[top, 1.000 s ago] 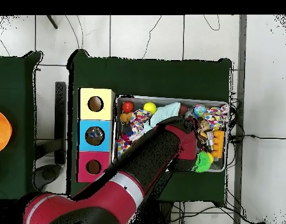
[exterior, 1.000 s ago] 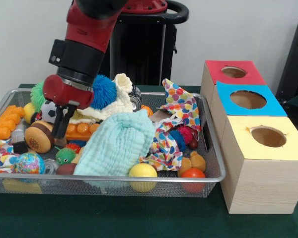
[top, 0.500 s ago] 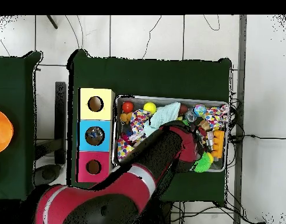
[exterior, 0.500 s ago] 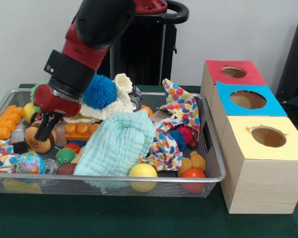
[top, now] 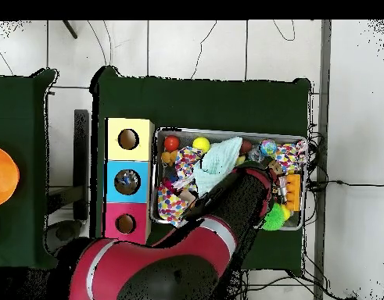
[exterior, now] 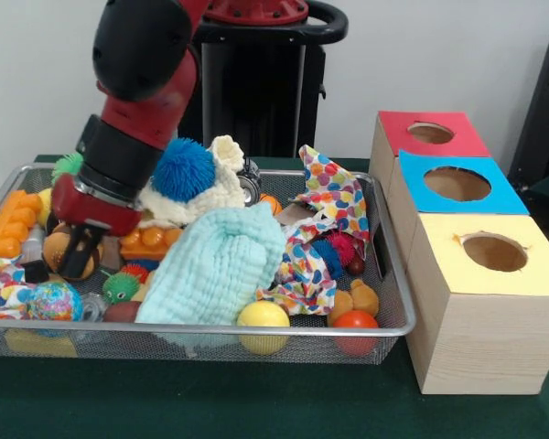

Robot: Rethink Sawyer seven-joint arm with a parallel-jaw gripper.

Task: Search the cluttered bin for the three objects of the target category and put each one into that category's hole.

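Observation:
My gripper (exterior: pixel 77 259) hangs low at the left end of the wire bin (exterior: pixel 256 326), right against a brown toy burger (exterior: pixel 59 247). The burger shows on both sides of the gripper tip. Whether it is held cannot be made out. In the overhead view the red arm (top: pixel 234 207) covers the gripper. Three hole boxes stand beside the bin: red (exterior: pixel 430 133), blue (exterior: pixel 457 183) and yellow (exterior: pixel 494 251). In the overhead view they are the yellow box (top: pixel 129 139), the blue box (top: pixel 127 181) and the red box (top: pixel 126 223).
A mint cloth (exterior: pixel 215 265) is heaped in the bin's middle, with a blue spiky ball (exterior: pixel 183 169) on a cream knit hat (exterior: pixel 221 190) behind it. A polka-dot cloth (exterior: pixel 334 197), yellow ball (exterior: pixel 263 315), red tomato (exterior: pixel 355 320), orange block toy (exterior: pixel 9 224) and globe ball (exterior: pixel 53 300) crowd the bin.
The arm has swung left and down in the front view. The gripper went from above the orange toy beside the hat to the toy burger at the bin's left end.

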